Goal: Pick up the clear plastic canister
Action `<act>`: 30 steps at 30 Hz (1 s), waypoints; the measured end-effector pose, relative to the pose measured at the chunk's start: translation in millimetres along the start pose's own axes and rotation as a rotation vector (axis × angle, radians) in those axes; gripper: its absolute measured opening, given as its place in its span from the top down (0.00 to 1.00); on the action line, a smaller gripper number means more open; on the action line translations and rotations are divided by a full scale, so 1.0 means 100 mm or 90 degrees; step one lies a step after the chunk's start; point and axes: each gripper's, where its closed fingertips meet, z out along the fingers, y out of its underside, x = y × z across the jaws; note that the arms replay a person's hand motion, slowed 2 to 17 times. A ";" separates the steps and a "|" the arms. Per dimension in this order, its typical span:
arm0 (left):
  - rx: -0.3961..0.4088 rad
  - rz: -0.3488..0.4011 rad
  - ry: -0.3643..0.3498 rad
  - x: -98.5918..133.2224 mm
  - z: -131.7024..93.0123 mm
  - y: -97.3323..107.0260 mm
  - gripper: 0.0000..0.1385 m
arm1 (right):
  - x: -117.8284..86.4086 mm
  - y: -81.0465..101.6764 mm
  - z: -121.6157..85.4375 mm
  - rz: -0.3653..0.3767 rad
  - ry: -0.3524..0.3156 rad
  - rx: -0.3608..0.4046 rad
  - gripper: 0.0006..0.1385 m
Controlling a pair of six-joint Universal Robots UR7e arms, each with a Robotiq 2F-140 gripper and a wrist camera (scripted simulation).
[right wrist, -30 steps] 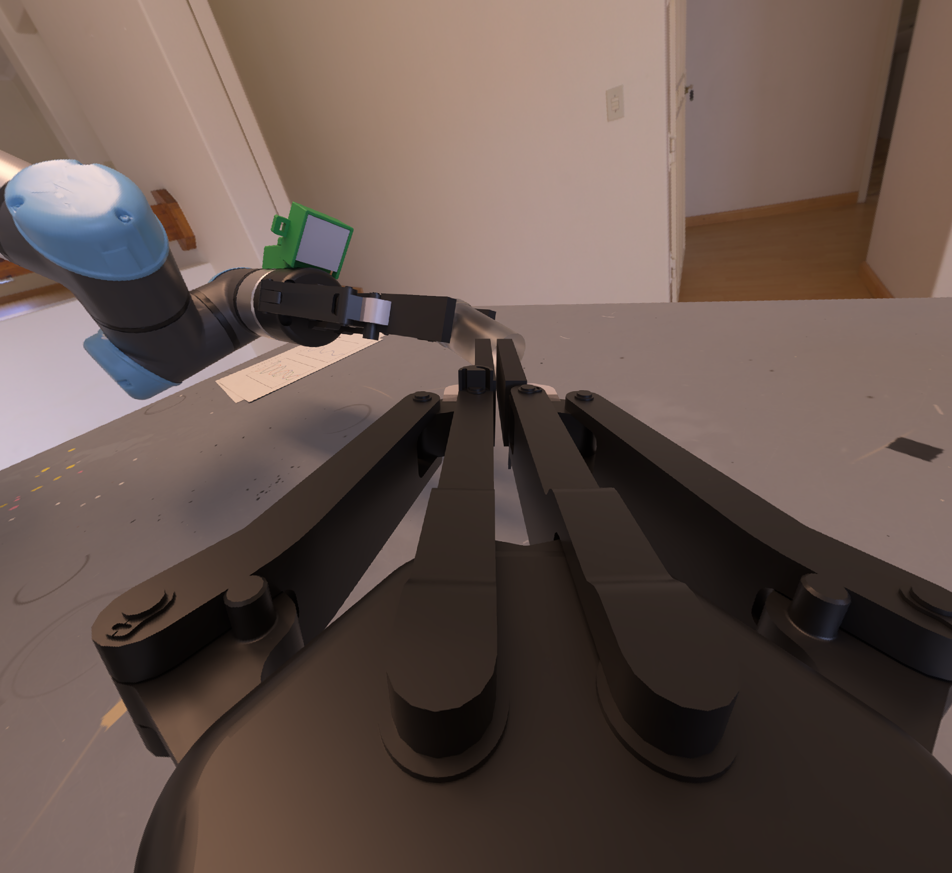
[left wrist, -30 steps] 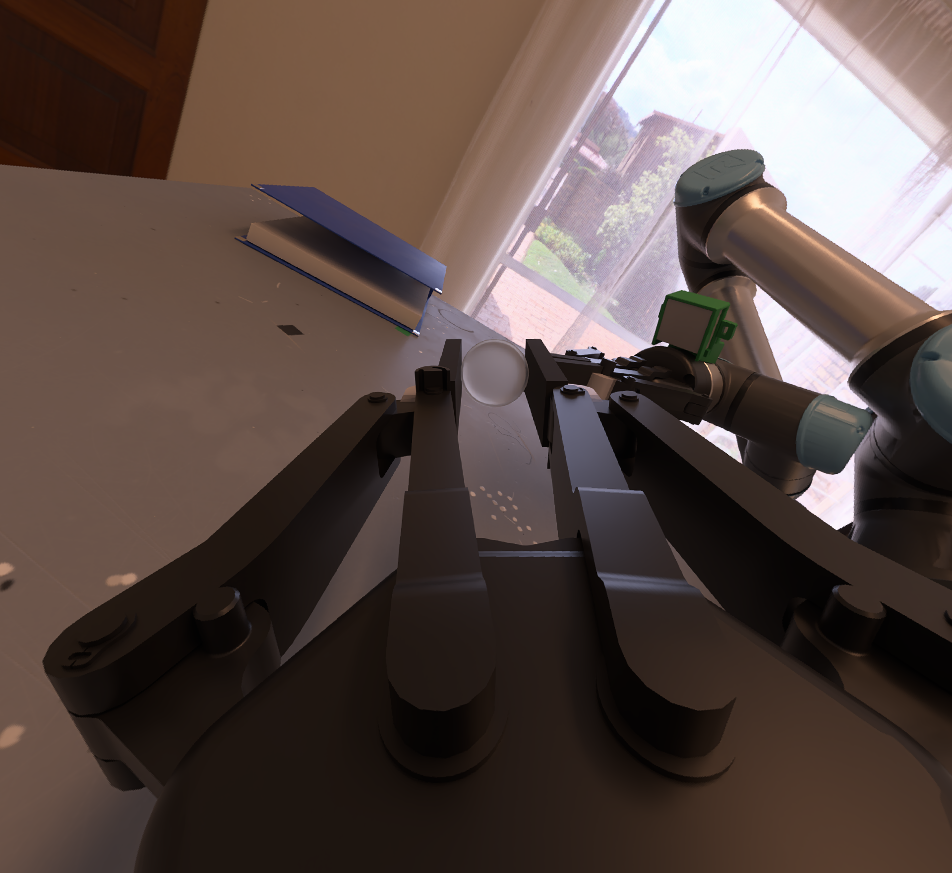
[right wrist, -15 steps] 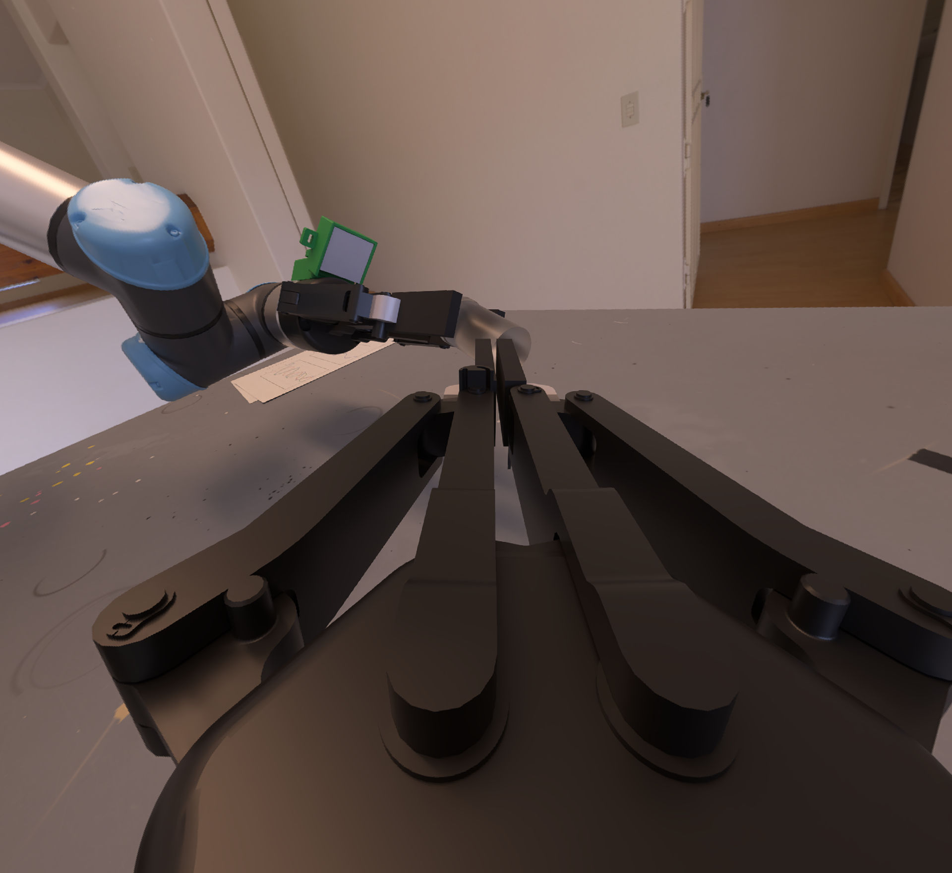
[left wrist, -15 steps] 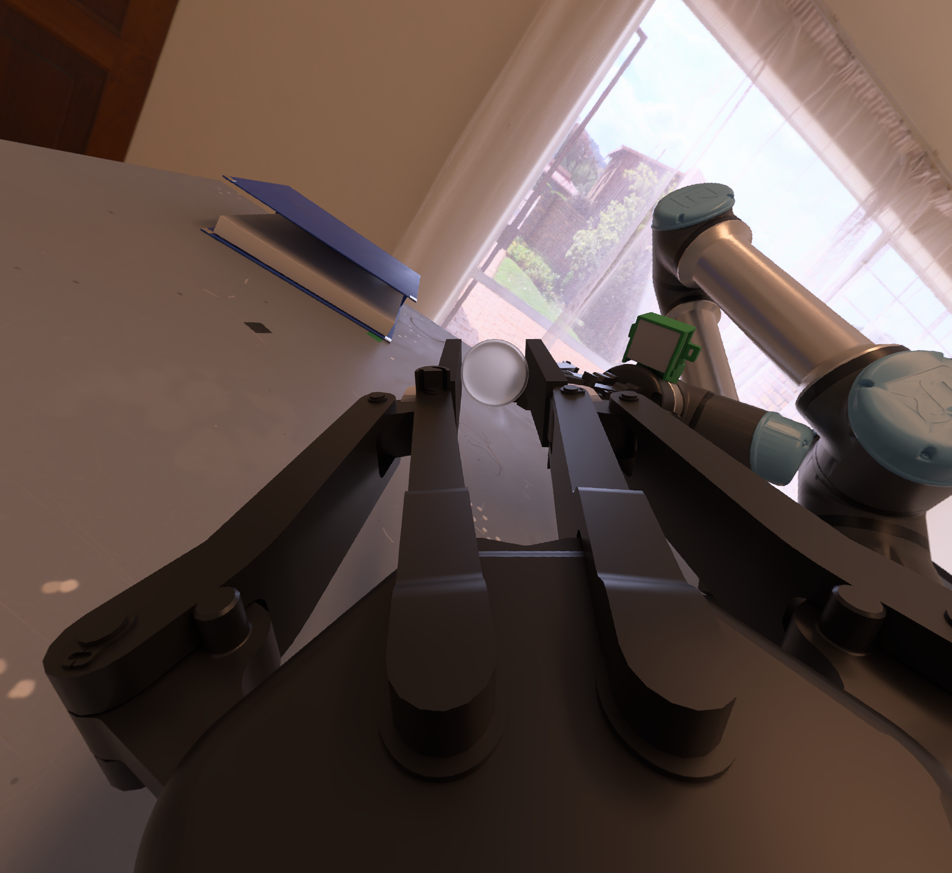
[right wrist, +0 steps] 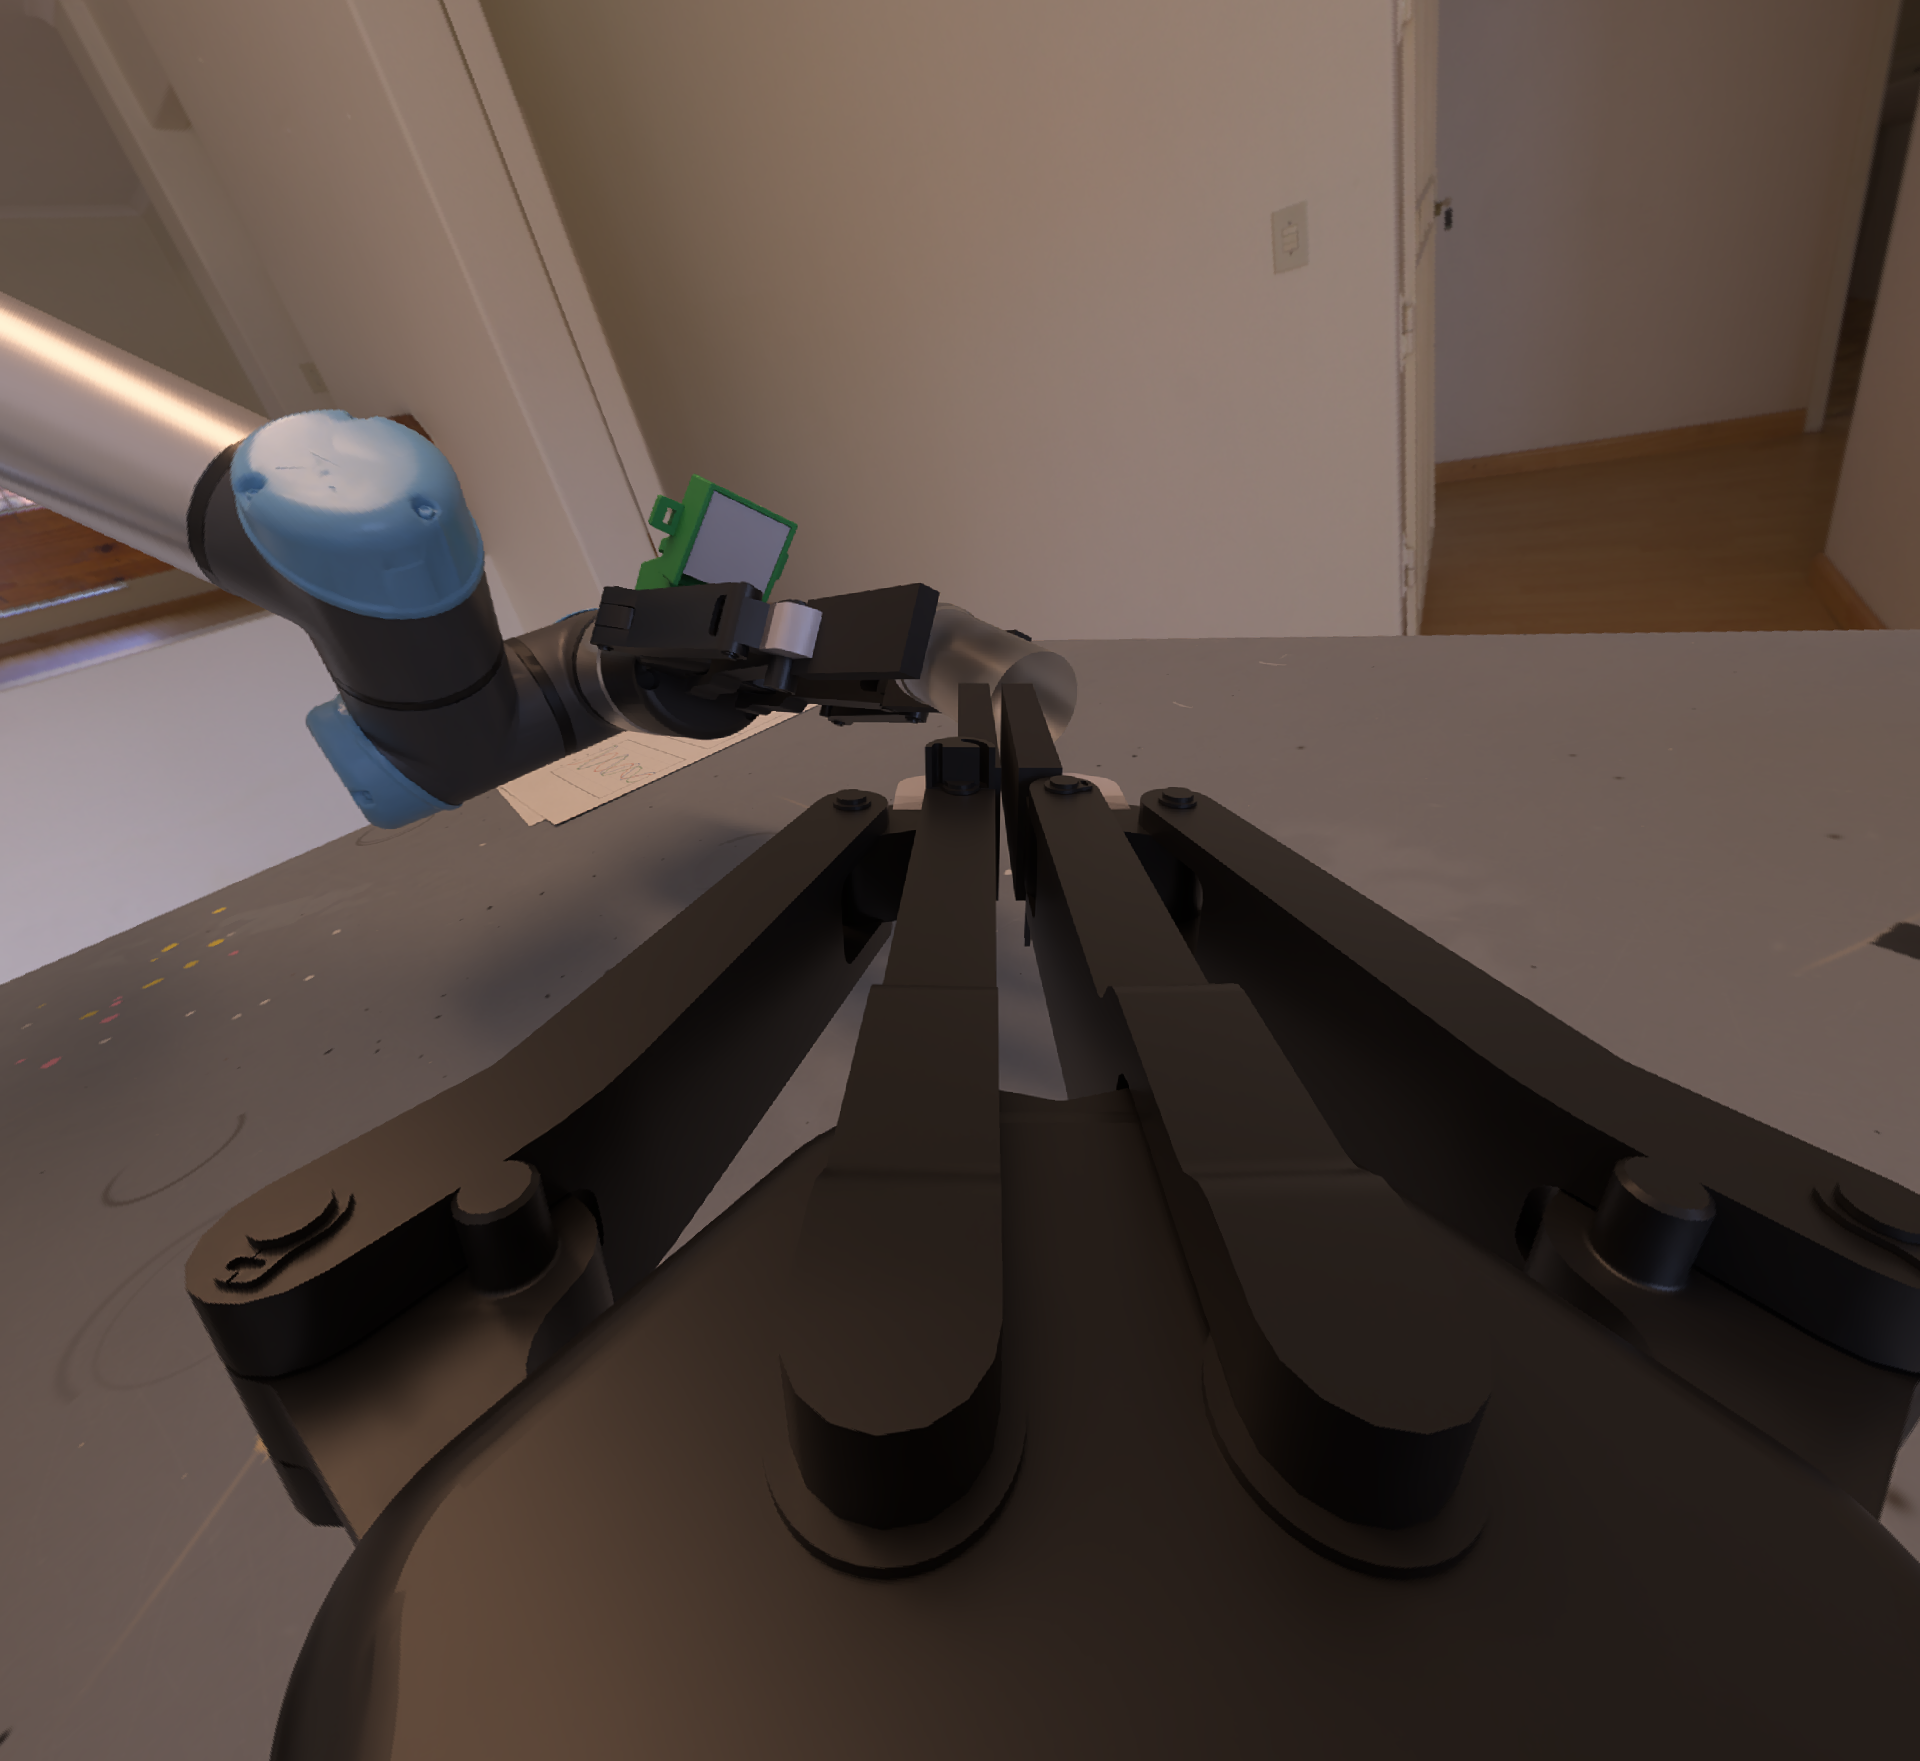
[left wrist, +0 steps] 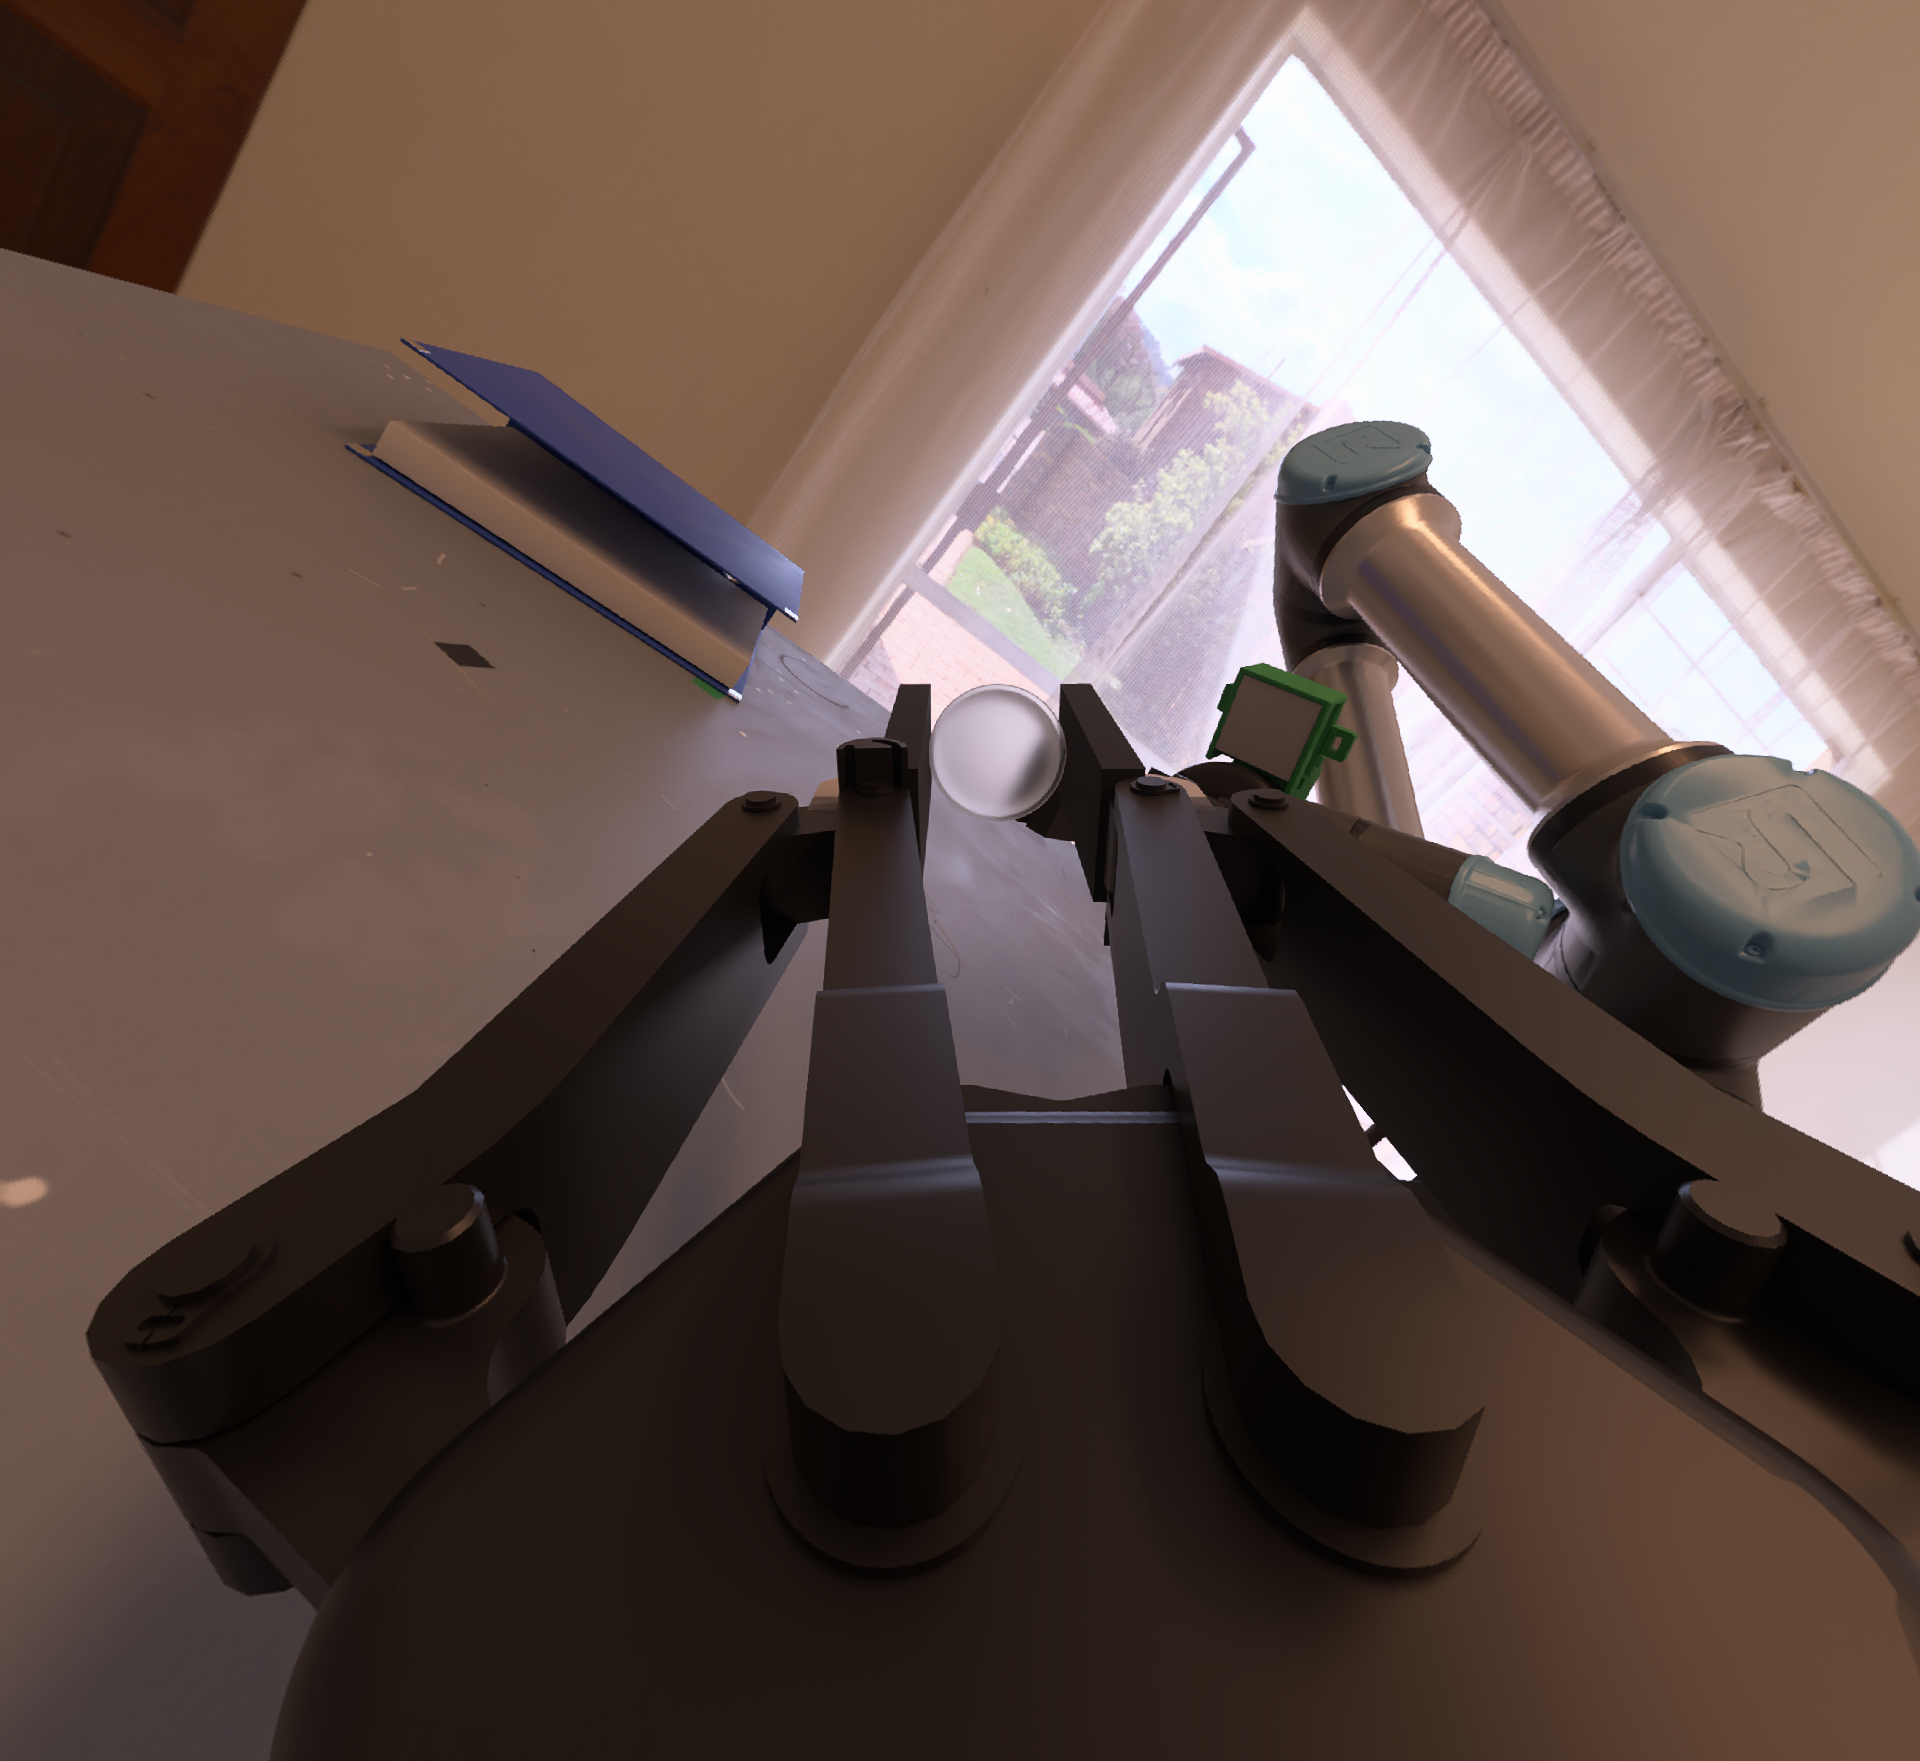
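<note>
I have the clear plastic canister (left wrist: 995,753) clamped end-on in my left pincer (left wrist: 992,750), its round face toward the wrist camera and a pad pressed to each side of its curved wall; in the right wrist view it shows as a pale tube (right wrist: 1003,662) sticking out past the left pincer's fingers, off the bench (left wrist: 260,828) as far as I can judge. My right pincer (right wrist: 997,719) has its fingers drawn nearly together on nothing, parked just beside the canister without touching it that I can see. I take the canister to be light, thin-walled and smooth, so it should slip or rotate easily between flat pads and could flex or crack if I squeeze hard; I'd say the hold belongs across the middle of the body with moderate force, and I'd move gently with it. Against the view a second ago, the grip looks unchanged, with the canister in the same spot between the pads, but the blue binder (left wrist: 592,516) has slid left and the bench edge has tilted, its left end higher, in my left view, and more of the window and the right arm (left wrist: 1558,724) has come in, so I read the left arm as having lifted and tilted.
</note>
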 end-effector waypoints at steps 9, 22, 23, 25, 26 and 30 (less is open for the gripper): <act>0.008 -0.017 0.025 0.04 0.00 -0.01 0.76 | -0.03 -0.02 0.00 0.004 -0.013 0.007 0.98; 0.018 -0.027 0.047 0.09 0.01 -0.02 0.76 | -0.06 -0.06 -0.02 0.004 -0.023 0.021 0.98; 0.019 -0.028 0.048 0.09 0.00 -0.02 0.76 | -0.06 -0.07 -0.02 0.004 -0.024 0.022 0.98; 0.019 -0.029 0.050 0.09 0.00 -0.02 0.76 | -0.07 -0.07 -0.02 0.003 -0.024 0.025 0.98; 0.019 -0.029 0.052 0.10 0.00 -0.02 0.76 | -0.07 -0.08 -0.02 0.003 -0.025 0.026 0.98; 0.019 -0.028 0.055 0.11 0.00 -0.02 0.76 | -0.07 -0.09 -0.03 0.003 -0.026 0.029 0.98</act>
